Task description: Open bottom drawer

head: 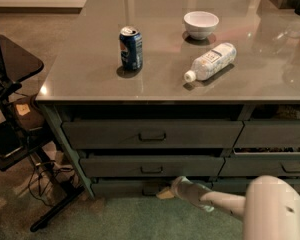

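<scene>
The bottom drawer (120,187) is the lowest dark grey-green front of the left stack, just above the floor, with a small dark centre pull (150,190). It looks closed or nearly so; no green inner tray shows. My gripper (166,193) reaches in from the lower right on a white arm (225,204) and its tan tip sits right at the pull, touching or almost touching it.
Two taller drawer fronts (152,134) (151,167) sit above, slightly out. The neighbouring stack (275,134) is at the right. On the counter are a blue can (130,47), a white bowl (201,24) and a lying plastic bottle (210,62). A black stand with cables (20,134) stands at the left.
</scene>
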{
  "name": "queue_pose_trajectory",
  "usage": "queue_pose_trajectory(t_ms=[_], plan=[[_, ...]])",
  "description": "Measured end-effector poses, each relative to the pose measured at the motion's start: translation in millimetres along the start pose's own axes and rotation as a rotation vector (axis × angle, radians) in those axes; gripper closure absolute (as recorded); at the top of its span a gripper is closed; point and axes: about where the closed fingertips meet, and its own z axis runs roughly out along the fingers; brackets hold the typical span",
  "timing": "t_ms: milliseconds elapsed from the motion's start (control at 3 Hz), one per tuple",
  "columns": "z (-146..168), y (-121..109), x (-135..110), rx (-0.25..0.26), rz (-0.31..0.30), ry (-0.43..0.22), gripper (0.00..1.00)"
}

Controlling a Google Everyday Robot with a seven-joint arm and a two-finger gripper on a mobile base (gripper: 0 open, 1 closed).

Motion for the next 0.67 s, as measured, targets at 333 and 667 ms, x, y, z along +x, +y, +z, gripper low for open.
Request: queue_pose_trajectory(t_ms=[333, 667], plan=[[13.6, -19.7, 26.8, 0.027, -0.002, 0.076, 0.0], [13.4, -19.1, 27.7, 0.026, -0.002, 0.078, 0.0]])
